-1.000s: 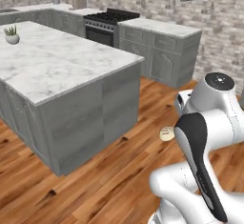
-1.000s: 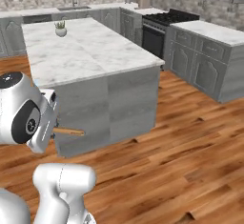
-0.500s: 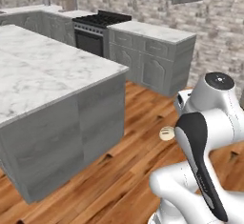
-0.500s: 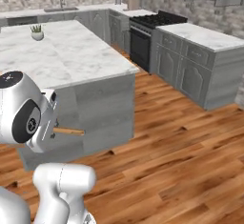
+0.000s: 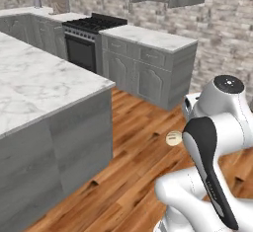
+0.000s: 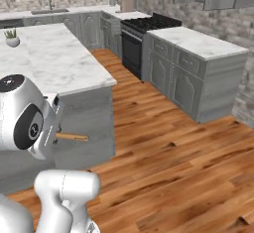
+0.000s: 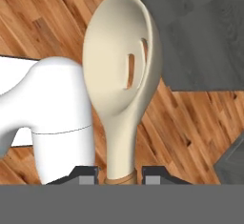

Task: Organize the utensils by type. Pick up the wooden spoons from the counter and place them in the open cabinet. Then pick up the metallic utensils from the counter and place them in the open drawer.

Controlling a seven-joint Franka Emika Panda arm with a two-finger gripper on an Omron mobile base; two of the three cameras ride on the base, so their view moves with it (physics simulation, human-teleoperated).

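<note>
Jaws clamped on wooden spoon (image 7: 121, 75) neck, slotted pale head fwd.

Base has turned, island counter (image 5: 44, 85) slid left, stove (image 5: 86, 38) and grey cabinet run (image 5: 148, 63) nearer

arm (image 5: 212, 142) — glossy white rounded shells | black joint inlays — grey caps

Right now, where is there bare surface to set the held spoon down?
The island top lies bare from its near corner back to the small potted plant. The counter right of the stove is bare too. The slotted spoon sits in the end effector.
</note>
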